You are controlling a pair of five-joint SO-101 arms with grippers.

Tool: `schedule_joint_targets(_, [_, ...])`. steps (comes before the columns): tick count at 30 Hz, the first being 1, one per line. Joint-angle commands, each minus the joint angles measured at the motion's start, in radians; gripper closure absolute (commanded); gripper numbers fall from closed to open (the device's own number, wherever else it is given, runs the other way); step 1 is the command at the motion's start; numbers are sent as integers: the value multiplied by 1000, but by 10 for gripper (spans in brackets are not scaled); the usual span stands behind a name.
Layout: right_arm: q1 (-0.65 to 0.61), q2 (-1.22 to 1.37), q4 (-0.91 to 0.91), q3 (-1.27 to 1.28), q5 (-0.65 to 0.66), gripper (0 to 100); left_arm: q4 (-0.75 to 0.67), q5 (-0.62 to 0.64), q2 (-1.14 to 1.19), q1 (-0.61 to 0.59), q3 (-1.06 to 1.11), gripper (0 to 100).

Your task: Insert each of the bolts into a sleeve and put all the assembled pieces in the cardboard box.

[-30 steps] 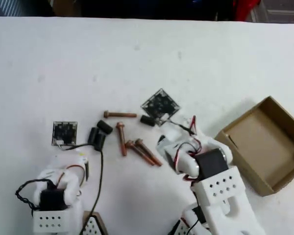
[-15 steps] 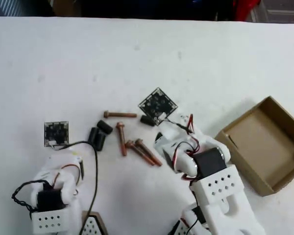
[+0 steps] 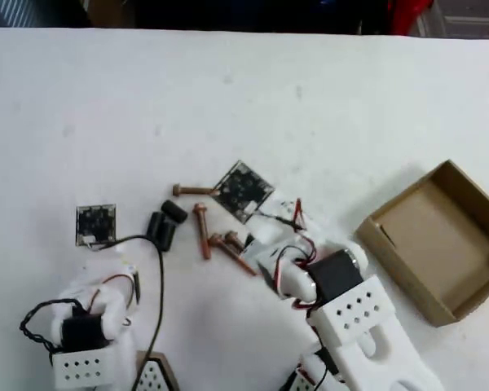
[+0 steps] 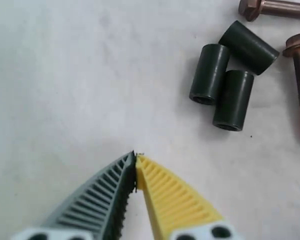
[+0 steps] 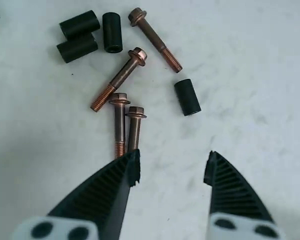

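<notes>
Copper-coloured metal bolts (image 5: 119, 79), four of them, lie loose on the white bench (image 3: 310, 106), well apart from the open brown cardboard box (image 3: 436, 236), none yet in a sleeve. Since a second ago the right arm has swung away from the box toward the bolts. In the high view its square black wrist board (image 3: 242, 190) now covers the lone black cylindrical plastic sleeve (image 5: 187, 97). The right gripper (image 5: 172, 167) sits just beside the threaded ends of two bolts lying side by side, fingers spread wide, holding nothing. The left gripper (image 4: 135, 157), farther from the box, has drawn back slightly. Its fingers meet at the tips, empty, near three more sleeves (image 4: 233, 100). The box shows its bare cardboard floor.
</notes>
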Motion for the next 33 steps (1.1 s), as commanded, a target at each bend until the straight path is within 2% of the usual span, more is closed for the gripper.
schedule_joint_targets(1, [-18, 2, -18, -9, -8, 800, 0, -6, -5, -7, -2, 977])
schedule_joint_targets(6, [-12, 30, -15, -44, 0, 801, 0, -9, -5, -7, -2, 977])
schedule_joint_targets(12, [-12, 262, -10, -221, 3, 801, -2, -9, -5, -7, -2, 977])
schedule_joint_targets(17, [-4, 475, -10, -336, 124, 801, -2, -9, -5, -7, -2, 977])
schedule_joint_targets(26, [139, 765, 59, -555, 315, 800, -2, -9, -5, -7, -2, 977])
schedule_joint_targets(33, [170, 944, 65, -666, 393, 800, -21, -9, -5, -7, -2, 977])
